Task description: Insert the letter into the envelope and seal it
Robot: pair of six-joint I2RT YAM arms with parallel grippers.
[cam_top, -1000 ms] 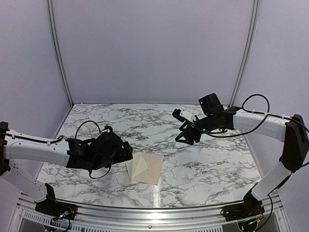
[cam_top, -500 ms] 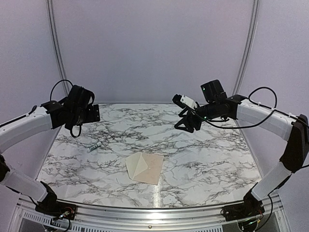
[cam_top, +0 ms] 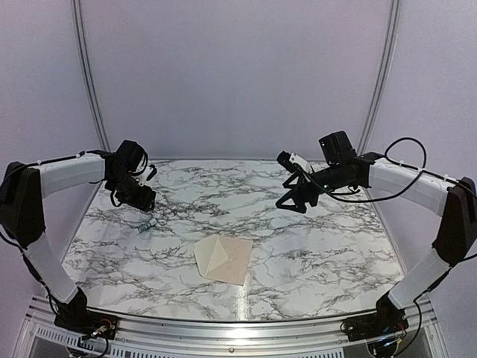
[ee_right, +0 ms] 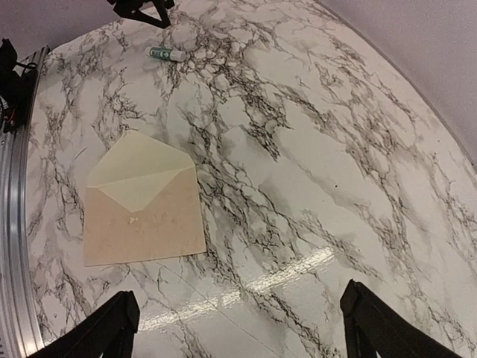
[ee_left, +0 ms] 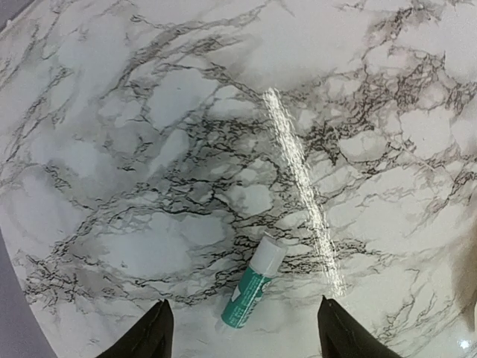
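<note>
Letter: no separate letter shows; the peach body of the envelope lies flat on the marble table [cam_top: 320, 246], near the front edge and about midway between the two arms.
Envelope: the cream flap joins the peach body on its left side and is flat too. The right wrist view shows its triangular flap [ee_right: 138, 160] spread open. A second cream triangle points into the peach area [ee_right: 145, 227]. I cannot tell whether the letter is inside the envelope.
Glue stick: a small green tube with a white cap [cam_top: 146, 224] lies on its side, left of the envelope and farther back, well apart from it.
Left arm: the elbow is raised high at the left edge and the forearm reaches in toward the back left of the table. The wrist is bent downward.
Left gripper: it [cam_top: 143, 201] hangs close to the glue stick without touching it. In its own camera [ee_left: 244, 332] the two fingers are spread wide, and the tube lies between them in view.
Right arm: it stretches from the right side across the back of the table, with the forearm roughly level.
Right gripper: it [cam_top: 294, 204] is held above the marble, angled down. Its fingers [ee_right: 112, 324] are spread wide and hold nothing.
</note>
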